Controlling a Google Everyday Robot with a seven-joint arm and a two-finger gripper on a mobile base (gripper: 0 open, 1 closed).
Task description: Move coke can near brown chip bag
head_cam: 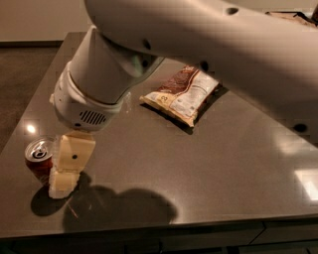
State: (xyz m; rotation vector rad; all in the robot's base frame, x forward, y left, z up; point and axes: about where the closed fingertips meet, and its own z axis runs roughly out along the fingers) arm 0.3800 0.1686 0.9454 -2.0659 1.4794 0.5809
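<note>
The coke can (39,158), red with a silver top, stands upright at the front left of the dark table (208,173). My gripper (62,184) hangs from the big white arm (149,44) and hovers well above the tabletop, in the picture right against the can's right side, overlapping its edge. The brown chip bag (183,94), brown and cream with a white label panel, lies flat near the middle back of the table, well to the right of the can and gripper.
The table's front edge (164,225) runs just below the can and gripper. The left edge is close to the can. The arm covers the back of the table. A dark wire basket (298,12) peeks out at the top right.
</note>
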